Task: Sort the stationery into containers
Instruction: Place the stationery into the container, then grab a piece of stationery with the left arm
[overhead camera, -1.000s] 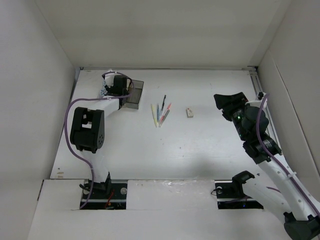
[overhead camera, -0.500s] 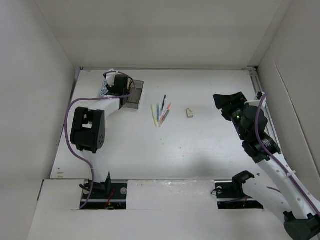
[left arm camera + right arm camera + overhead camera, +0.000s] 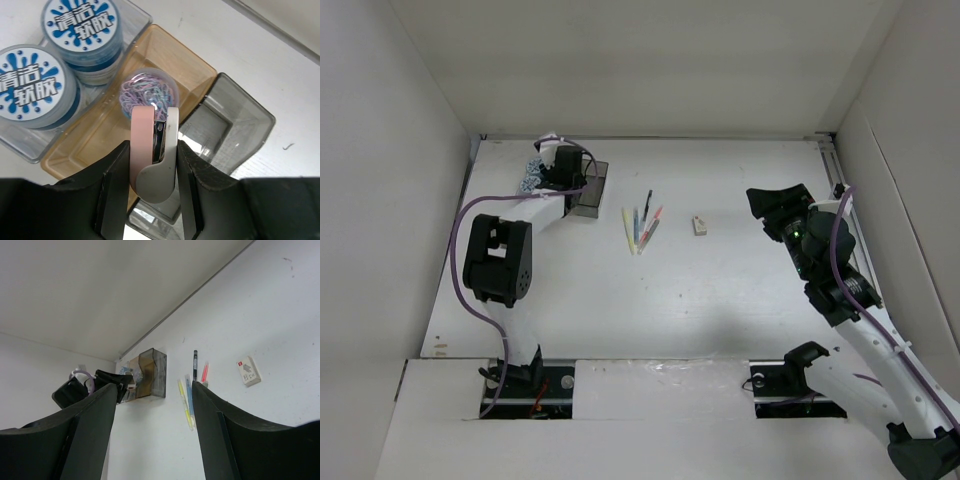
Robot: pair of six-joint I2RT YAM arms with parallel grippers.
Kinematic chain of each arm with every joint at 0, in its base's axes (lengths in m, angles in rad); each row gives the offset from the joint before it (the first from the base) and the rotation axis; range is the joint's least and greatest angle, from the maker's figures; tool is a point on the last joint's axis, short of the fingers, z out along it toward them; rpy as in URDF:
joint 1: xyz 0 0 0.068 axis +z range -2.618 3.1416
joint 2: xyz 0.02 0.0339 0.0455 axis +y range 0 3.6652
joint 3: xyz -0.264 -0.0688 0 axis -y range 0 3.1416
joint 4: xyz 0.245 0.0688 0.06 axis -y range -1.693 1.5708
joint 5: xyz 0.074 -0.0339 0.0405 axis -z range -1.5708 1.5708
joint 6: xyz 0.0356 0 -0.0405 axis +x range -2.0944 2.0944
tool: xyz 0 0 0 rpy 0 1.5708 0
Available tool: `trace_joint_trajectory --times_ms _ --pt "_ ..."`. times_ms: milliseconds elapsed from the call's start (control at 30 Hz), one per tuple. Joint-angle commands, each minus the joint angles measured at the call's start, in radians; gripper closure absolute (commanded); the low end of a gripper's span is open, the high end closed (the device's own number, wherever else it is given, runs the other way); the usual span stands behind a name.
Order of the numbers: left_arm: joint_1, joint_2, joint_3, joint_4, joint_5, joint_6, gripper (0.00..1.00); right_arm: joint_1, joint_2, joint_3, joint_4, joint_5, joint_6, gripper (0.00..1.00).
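The left end effector (image 3: 153, 165) is clenched on a pink-and-white stapler (image 3: 142, 140), held upright over the seam between the amber tray (image 3: 165, 45) and the grey tray (image 3: 235, 125), at about 10 o'clock on the bench (image 3: 720, 290); which of the two it hangs over cannot be told. Two blue-and-white lidded jars (image 3: 82, 25) sit side by side in the clear tray (image 3: 142, 17), at 9 o'clock of the amber one, which holds a clear ball of coloured paper clips (image 3: 147, 90). The grey tray, at 3 o'clock of the amber one, has nothing in it. A fan of pens (image 3: 640, 228) lies loose near mid-bench, with a small eraser (image 3: 699, 225) at their 3 o'clock, apart from them. The right end effector (image 3: 155, 386) hovers at the bench's 3 o'clock side, released and grasping nothing.
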Motion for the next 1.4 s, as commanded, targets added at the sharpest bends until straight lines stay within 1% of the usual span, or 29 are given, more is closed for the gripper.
trace_joint_trajectory --times_ms 0,67,133,233,300,367,467,600,633,667,700,767,800,833,867,900,933,1000,1033,1067,1100,1133,1167,1200,1233,1267,1300,1333,1367 --pt "0.018 -0.033 0.031 -0.014 -0.058 -0.024 0.85 0.010 -0.005 0.000 0.046 -0.007 -0.011 0.33" --pt "0.018 -0.033 0.031 -0.014 -0.058 -0.024 0.84 0.010 -0.005 0.000 0.046 -0.007 -0.011 0.33" --pt "0.018 0.000 0.057 -0.056 -0.084 -0.024 0.84 0.010 -0.005 0.000 0.046 -0.007 -0.011 0.33" --pt "0.018 0.024 0.069 -0.080 -0.109 -0.024 0.83 0.010 -0.005 0.000 0.046 -0.007 -0.011 0.33" --pt "0.018 0.033 0.069 -0.089 -0.123 -0.033 0.79 0.010 -0.005 0.000 0.046 -0.007 -0.011 0.33" --pt "0.018 0.033 0.069 -0.109 -0.123 -0.044 0.69 0.010 -0.005 0.000 0.046 -0.007 -0.011 0.33" --pt "0.018 0.033 0.079 -0.132 -0.146 -0.064 0.58 0.010 -0.005 0.000 0.046 -0.007 -0.011 0.33" --pt "0.018 0.024 0.079 -0.152 -0.157 -0.083 0.49 0.010 -0.005 0.000 0.046 -0.007 -0.011 0.33" --pt "0.018 0.005 0.070 -0.152 -0.157 -0.093 0.43 0.010 -0.005 0.000 0.046 -0.007 -0.011 0.33" --pt "0.018 -0.009 0.048 -0.126 -0.143 -0.093 0.41 0.010 -0.005 0.000 0.046 -0.007 -0.011 0.33" --pt "0.018 -0.038 0.039 -0.113 -0.143 -0.093 0.38 0.010 -0.005 0.000 0.046 0.003 -0.011 0.33" --pt "-0.014 -0.067 0.027 -0.081 -0.143 -0.072 0.38 0.010 -0.005 0.000 0.046 0.012 -0.011 0.33" --pt "-0.036 -0.094 0.014 -0.063 -0.143 -0.054 0.41 0.010 -0.005 0.000 0.046 0.022 -0.011 0.33" --pt "-0.092 -0.105 0.014 -0.051 -0.153 -0.035 0.44 0.010 -0.005 0.000 0.036 0.023 -0.011 0.39" --pt "-0.125 -0.105 0.014 -0.050 -0.154 -0.021 0.47 0.010 -0.005 0.009 0.036 0.035 -0.011 0.46" --pt "-0.160 -0.105 0.026 -0.041 -0.138 -0.005 0.54 0.010 -0.015 0.009 0.036 0.044 -0.011 0.65" --pt "-0.242 -0.105 0.026 -0.041 -0.138 0.008 0.59 0.010 -0.015 0.009 0.025 0.065 -0.011 0.76" --pt "-0.333 -0.082 0.065 -0.029 -0.123 0.029 0.67 0.010 -0.015 0.020 0.002 0.093 0.001 0.93" --pt "-0.379 -0.038 0.085 -0.029 -0.114 0.029 0.74 0.010 -0.015 0.020 -0.007 0.117 0.001 0.93" --pt "-0.463 -0.009 0.108 -0.038 -0.114 0.029 0.74 0.010 -0.015 0.020 -0.007 0.127 0.001 0.93" --pt "-0.503 0.023 0.167 -0.047 -0.114 0.029 0.74 0.010 -0.027 0.020 -0.007 0.127 0.010 0.93" --pt "-0.540 0.093 0.204 -0.079 -0.114 0.029 0.74 0.010 -0.036 0.020 -0.007 0.136 0.010 0.87" --pt "-0.595 0.129 0.241 -0.093 -0.095 0.029 0.72 0.010 -0.036 0.020 -0.007 0.136 0.010 0.84" --pt "-0.619 0.166 0.279 -0.110 -0.085 0.029 0.69 0.010 -0.036 0.020 -0.016 0.136 0.010 0.82" --pt "-0.639 0.198 0.360 -0.128 -0.085 0.029 0.67 0.010 -0.036 0.020 -0.016 0.136 0.010 0.73" --pt "-0.654 0.262 0.399 -0.167 -0.072 0.016 0.63 0.010 -0.036 0.020 -0.016 0.136 0.010 0.65" --pt "-0.678 0.293 0.436 -0.185 -0.072 0.016 0.55 0.010 -0.036 0.020 -0.016 0.136 0.010 0.57" --pt "-0.691 0.322 0.474 -0.207 -0.086 0.003 0.53 0.010 -0.036 0.020 -0.016 0.136 0.010 0.51" --pt "-0.700 0.376 0.541 -0.243 -0.097 0.003 0.50 0.010 -0.045 0.020 -0.016 0.136 0.010 0.42"
